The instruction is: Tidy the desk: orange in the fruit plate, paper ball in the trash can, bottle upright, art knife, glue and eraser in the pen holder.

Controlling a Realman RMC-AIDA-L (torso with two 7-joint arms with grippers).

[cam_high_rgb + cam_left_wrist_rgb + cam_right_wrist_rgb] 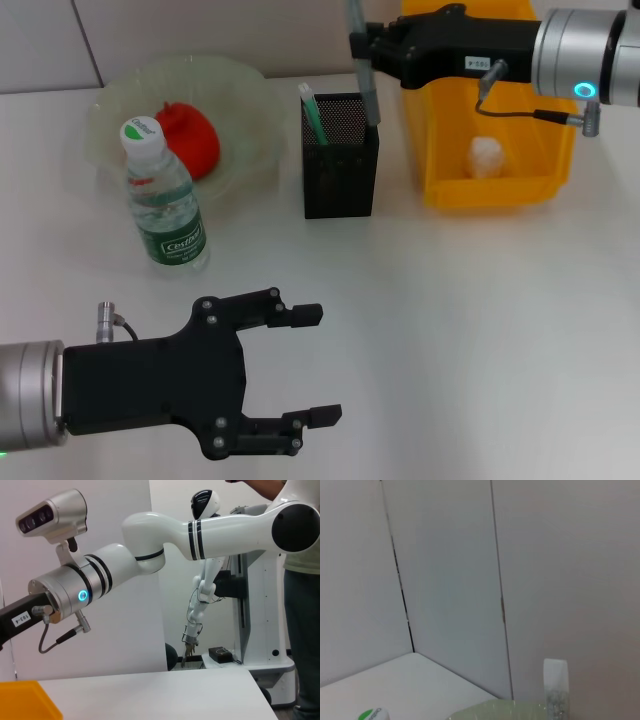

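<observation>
Head view. The right gripper (362, 45) hangs above the pen holder (340, 155), its fingers closed on a slim grey tool (363, 62) (probably the art knife, though its identity cannot be confirmed) whose lower end is still over the holder's right rim just below the fingers. A green-and-white stick (312, 112), possibly the glue, already leans inside the holder.

The left gripper (305, 365) hovers well above the bare white surface (480, 320), fingers spread wide and holding nothing; no object lies between them.

Beyond the left fingers, the bottle (165, 200) stands upright, touching or just in front of the fruit plate (110, 135), in which the orange (190, 137) sits. To the far side of the right fingers, the paper ball (487, 157) lies inside the trash can (500, 150). The eraser is not visible anywhere; whether it is already inside the mesh holder cannot be told.

Step in hand, as judged: depositing the grey tool into the pen holder, late in the task, with most items seemingly placed.

The next move calls for the right fingers to release only once the tool is well inside the rim, then to lift straight clear so that neither the holder nor the green stick is knocked.
</observation>
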